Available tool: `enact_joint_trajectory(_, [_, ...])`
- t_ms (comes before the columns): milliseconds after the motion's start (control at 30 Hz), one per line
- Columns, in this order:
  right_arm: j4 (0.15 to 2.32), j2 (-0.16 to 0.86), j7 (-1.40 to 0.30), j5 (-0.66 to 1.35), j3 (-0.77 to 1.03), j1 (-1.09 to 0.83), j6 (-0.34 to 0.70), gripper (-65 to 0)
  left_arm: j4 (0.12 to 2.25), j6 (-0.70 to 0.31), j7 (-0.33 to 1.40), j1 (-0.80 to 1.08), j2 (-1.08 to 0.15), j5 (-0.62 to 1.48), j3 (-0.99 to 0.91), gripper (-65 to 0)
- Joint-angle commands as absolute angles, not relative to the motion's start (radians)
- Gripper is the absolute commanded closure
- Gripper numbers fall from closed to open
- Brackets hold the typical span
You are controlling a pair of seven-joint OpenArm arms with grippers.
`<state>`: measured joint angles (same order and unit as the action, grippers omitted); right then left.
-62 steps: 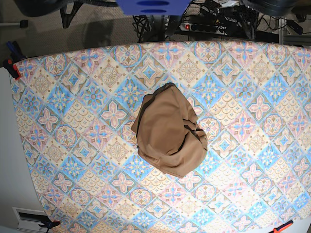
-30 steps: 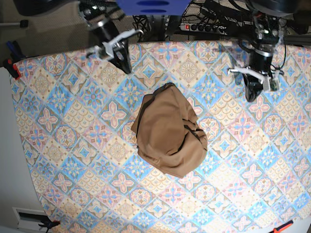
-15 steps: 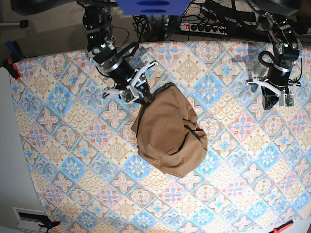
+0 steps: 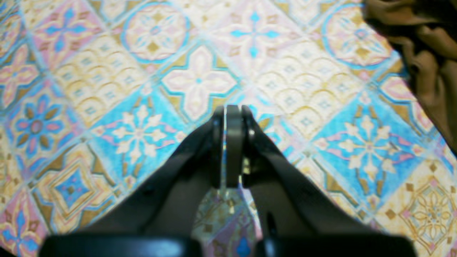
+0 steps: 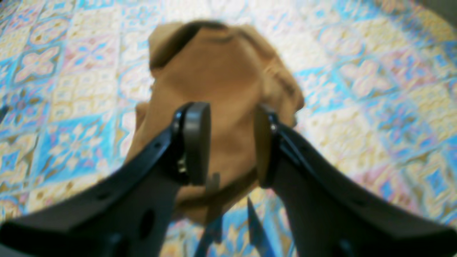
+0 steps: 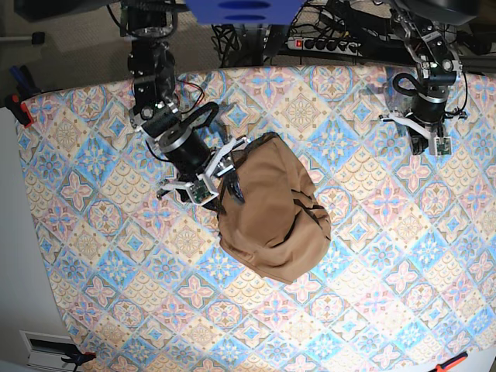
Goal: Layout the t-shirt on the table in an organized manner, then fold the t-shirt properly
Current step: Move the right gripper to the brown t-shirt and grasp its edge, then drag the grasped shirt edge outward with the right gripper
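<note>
The tan-brown t-shirt (image 6: 271, 213) lies bunched in a rounded heap at the middle of the table (image 6: 116, 256). My right gripper (image 6: 227, 192) is open at the heap's left edge, high above the cloth. In the right wrist view its fingers (image 5: 196, 142) stand apart with the t-shirt (image 5: 221, 78) between and beyond them; they are not touching it. My left gripper (image 6: 422, 146) is shut and empty over bare table at the far right. In the left wrist view it (image 4: 228, 114) hangs over the table (image 4: 107, 71), with the t-shirt (image 4: 428, 53) at the top right corner.
A power strip and cables (image 6: 333, 43) lie beyond the table's far edge. Clamps hold the cloth at the left edge (image 6: 19, 108) and at the front right corner (image 6: 449, 363). A blue mount (image 6: 244, 9) sits at the top centre.
Both arms came into view. My right gripper has moved from the shirt's far-left corner down along its left edge. My left gripper has drawn back toward the far edge, still shut.
</note>
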<state>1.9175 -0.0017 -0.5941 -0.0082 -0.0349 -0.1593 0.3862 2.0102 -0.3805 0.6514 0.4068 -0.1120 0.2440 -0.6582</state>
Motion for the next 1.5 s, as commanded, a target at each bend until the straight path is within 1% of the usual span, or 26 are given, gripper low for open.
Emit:
enact_joint_trajectory(0, [1.933,-0.005,-0.564,0.005,-0.039,-0.136,0.390,-24.1,2.028,-0.380,0.628,0.404,-0.122,0.249,-0.662,0.0])
enact_joint_trajectory(100, [1.913,-0.008,-0.565,0.007,-0.033,-0.120,0.390,-27.0,2.028,-0.380,0.628,0.404,-0.125,0.249,-0.662,0.0])
enact_joint_trajectory(267, [1.850,-0.010,-0.567,0.030,-0.030,-0.119,0.390,-27.5,2.028,-0.380,0.628,0.404,-0.125,0.246,-0.661,0.0])
enact_joint_trajectory(367, [1.781,-0.005,-0.567,0.150,-0.021,-0.119,0.390,-27.6,2.028,-0.380,0.628,0.403,-0.127,0.246,-0.659,0.0])
enact_joint_trajectory(567, [1.682,-0.005,-0.561,0.418,0.091,-0.119,0.390,-27.6,2.028,-0.380,0.628,0.386,-0.127,0.245,-0.657,0.0])
enact_joint_trajectory(667, [1.670,-0.002,-0.567,0.503,0.127,-0.122,0.390,-27.6,2.028,-0.380,0.628,0.378,-0.128,0.243,-0.657,0.0])
enact_joint_trajectory(733, [1.653,0.019,-0.567,0.539,0.134,-0.120,0.390,-27.5,2.028,-0.380,0.628,0.377,-0.128,0.243,-0.657,0.0])
enact_joint_trajectory(833, [1.600,0.042,-0.561,0.587,0.113,-0.120,0.390,-27.3,2.028,-0.380,0.628,0.377,-0.128,0.243,-0.656,0.0])
enact_joint_trajectory(1067, [1.495,0.044,-0.558,0.648,0.077,-0.119,0.395,-27.1,2.028,-0.380,0.628,0.375,-0.128,0.243,-0.656,0.0])
enact_joint_trajectory(1467, [1.486,0.044,-0.558,0.667,-0.070,-0.119,0.397,-27.1,2.028,-0.380,0.628,0.375,-0.128,0.243,-0.656,0.0])
